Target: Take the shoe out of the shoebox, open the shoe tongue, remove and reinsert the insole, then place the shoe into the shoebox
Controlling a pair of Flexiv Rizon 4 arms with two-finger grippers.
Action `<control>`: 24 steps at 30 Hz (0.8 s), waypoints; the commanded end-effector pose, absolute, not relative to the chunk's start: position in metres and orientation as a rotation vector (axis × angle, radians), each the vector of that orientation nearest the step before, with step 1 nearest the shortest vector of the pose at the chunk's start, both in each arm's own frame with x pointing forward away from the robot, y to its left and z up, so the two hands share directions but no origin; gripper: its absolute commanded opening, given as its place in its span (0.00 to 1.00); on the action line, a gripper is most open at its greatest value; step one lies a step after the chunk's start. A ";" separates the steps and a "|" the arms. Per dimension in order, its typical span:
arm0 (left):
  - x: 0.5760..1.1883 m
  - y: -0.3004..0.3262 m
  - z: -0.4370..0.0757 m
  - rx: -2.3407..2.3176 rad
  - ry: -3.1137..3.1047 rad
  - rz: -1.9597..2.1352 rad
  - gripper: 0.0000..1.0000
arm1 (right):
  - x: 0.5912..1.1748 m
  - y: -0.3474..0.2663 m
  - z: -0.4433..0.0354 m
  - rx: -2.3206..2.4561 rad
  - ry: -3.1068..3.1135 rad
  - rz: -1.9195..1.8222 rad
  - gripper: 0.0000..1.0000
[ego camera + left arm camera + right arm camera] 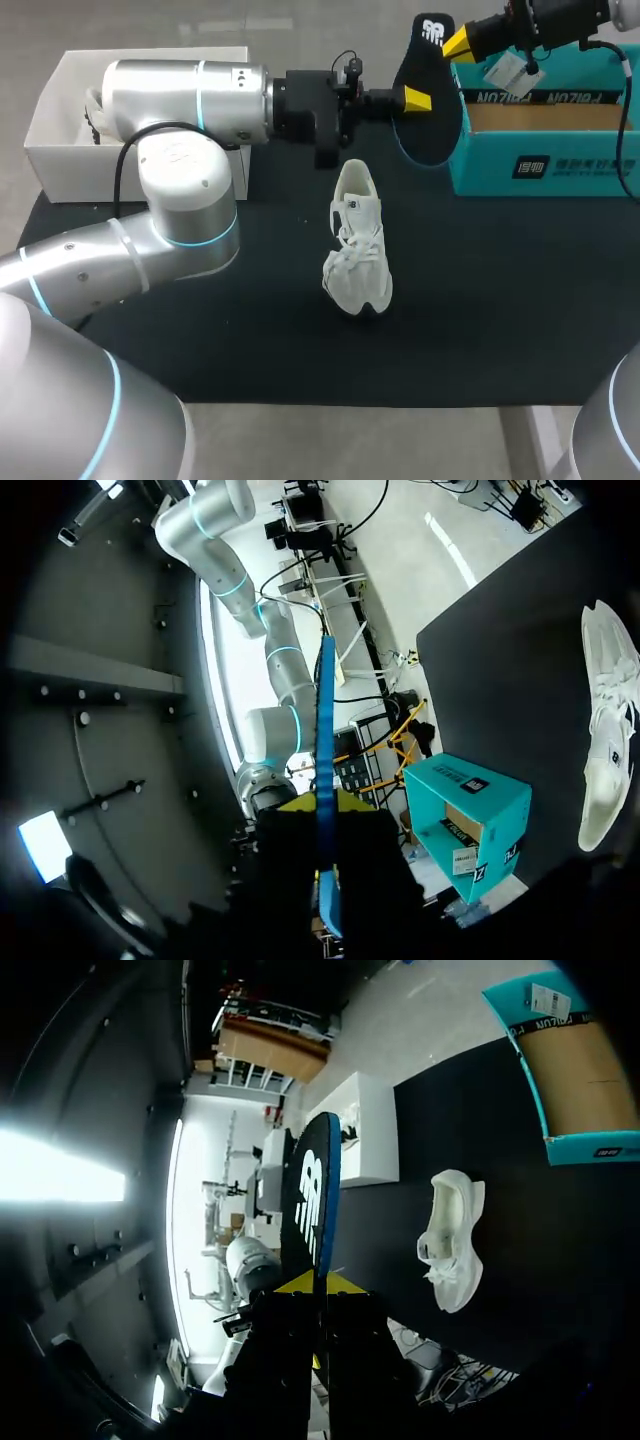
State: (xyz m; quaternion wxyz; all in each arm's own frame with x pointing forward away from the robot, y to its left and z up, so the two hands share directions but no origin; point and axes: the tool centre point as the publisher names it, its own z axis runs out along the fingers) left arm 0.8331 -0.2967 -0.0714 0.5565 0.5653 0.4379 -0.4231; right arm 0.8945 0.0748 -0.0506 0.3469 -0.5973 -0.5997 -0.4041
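Since the white lace-up sneaker (358, 245) lies out on the black table mat (520, 300) and its black, blue-edged foam insole (425, 110) is held up in the air beyond it, I judge removal done; reinserting and boxing remain. My left gripper (415, 98) reaches across level, pinching the insole's lower part, while my right gripper (460, 43) clamps its top. Farthest back, the open teal cardboard shoebox (545, 165) waits.

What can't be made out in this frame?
Head view: contents of the white box, mostly hidden behind the left arm; right end of the shoebox, cut off by the picture's edge.
Left wrist view: faces of the insole, seen only edge-on.
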 end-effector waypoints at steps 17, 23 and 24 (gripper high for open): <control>0.829 -0.283 -0.065 1.298 1.051 -1.031 0.00 | 0.877 0.081 -0.027 -1.427 -1.616 -1.307 1.00; 0.826 -0.275 -0.059 1.288 1.047 -1.024 0.00 | 0.866 0.079 -0.031 -1.421 -1.618 -1.306 1.00; 0.826 -0.274 -0.059 1.286 1.049 -1.021 0.00 | 0.864 0.078 -0.031 -1.423 -1.618 -1.305 1.00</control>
